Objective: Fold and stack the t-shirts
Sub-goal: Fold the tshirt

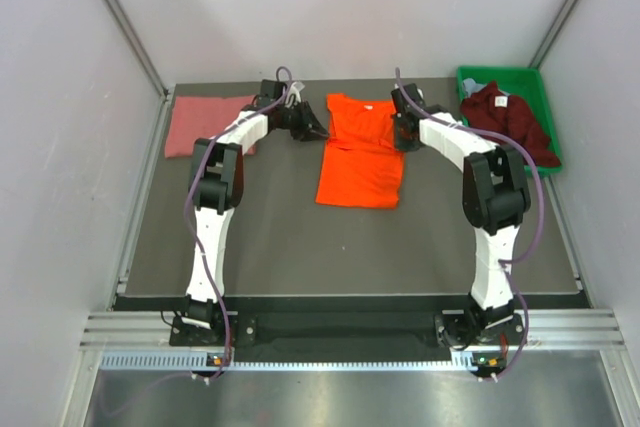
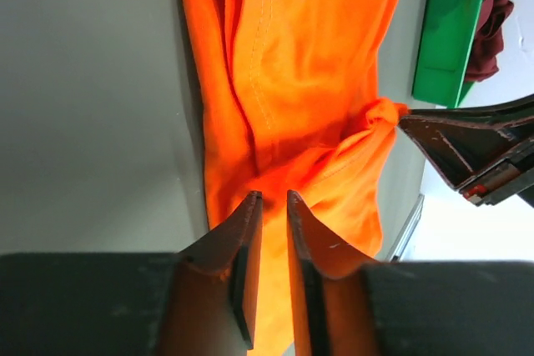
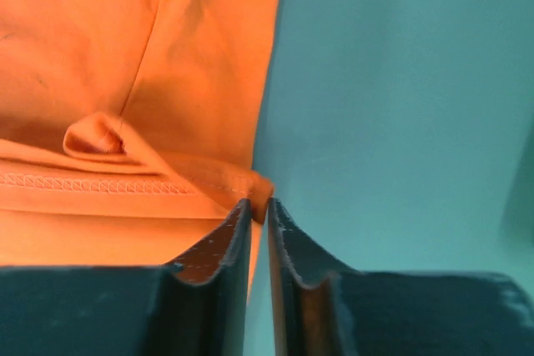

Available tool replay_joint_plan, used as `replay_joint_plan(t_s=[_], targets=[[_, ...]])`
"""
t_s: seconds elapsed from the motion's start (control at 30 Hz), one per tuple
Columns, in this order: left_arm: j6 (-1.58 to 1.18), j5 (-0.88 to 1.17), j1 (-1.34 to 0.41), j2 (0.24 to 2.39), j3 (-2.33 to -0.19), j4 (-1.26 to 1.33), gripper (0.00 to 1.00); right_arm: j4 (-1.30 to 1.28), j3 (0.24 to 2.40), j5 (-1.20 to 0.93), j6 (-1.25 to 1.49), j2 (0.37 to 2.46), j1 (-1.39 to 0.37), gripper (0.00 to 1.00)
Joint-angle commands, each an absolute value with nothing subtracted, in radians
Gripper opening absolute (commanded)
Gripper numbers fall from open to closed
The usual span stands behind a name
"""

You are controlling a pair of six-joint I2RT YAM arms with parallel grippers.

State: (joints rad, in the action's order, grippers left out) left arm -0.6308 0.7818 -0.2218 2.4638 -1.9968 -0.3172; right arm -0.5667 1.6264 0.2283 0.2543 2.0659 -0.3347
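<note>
The bright orange t-shirt [image 1: 360, 152] lies partly folded at the table's far middle. My left gripper [image 1: 315, 127] is at its left edge. In the left wrist view its jaws [image 2: 271, 198] stand a narrow gap apart over the orange cloth [image 2: 292, 81]. My right gripper [image 1: 405, 132] is at the shirt's right edge. Its tips [image 3: 260, 202] are nearly together with a corner of the orange cloth [image 3: 125, 56] between them. A salmon pink t-shirt [image 1: 205, 125] lies folded at the far left. A dark maroon t-shirt [image 1: 510, 122] lies crumpled in the green bin [image 1: 500, 74].
The green bin stands at the far right corner, its wall [image 2: 450, 31] showing in the left wrist view beside the maroon cloth [image 2: 496, 14]. A bit of pale cloth [image 1: 478, 87] peeks out at the bin's back. White walls enclose the dark table [image 1: 300, 247].
</note>
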Motion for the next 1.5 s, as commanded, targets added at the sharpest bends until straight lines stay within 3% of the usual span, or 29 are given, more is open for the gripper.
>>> replay_joint_plan(t_s=[0.0,0.13,0.3,0.4,0.53,0.63,1.47], targets=[[-0.614,0.795,-0.206,2.465,-2.037,-0.287,0.25,-0.551,1.698,0.218,0.239,2.088,-0.316,0.17],[-0.533,0.607,-0.204,2.344,-1.987,-0.369,0.33,-0.571,1.706,0.203,0.255,2.027,-0.314,0.25],[-0.468,0.506,-0.251,2.215,-1.84,-0.374,0.34,-0.563,1.652,0.126,0.294,1.928,-0.316,0.31],[-0.465,0.526,-0.285,2.191,-1.781,-0.361,0.26,-0.557,1.612,0.069,0.308,1.916,-0.319,0.27],[-0.465,0.545,-0.324,2.224,-1.772,-0.368,0.12,-0.538,1.588,0.045,0.322,1.921,-0.325,0.06],[-0.469,0.551,-0.333,2.253,-1.778,-0.368,0.07,-0.532,1.585,0.04,0.336,1.94,-0.324,0.02],[-0.506,0.496,-0.348,2.464,-2.112,-0.385,0.1,-0.476,1.635,0.1,0.359,2.098,-0.292,0.08]])
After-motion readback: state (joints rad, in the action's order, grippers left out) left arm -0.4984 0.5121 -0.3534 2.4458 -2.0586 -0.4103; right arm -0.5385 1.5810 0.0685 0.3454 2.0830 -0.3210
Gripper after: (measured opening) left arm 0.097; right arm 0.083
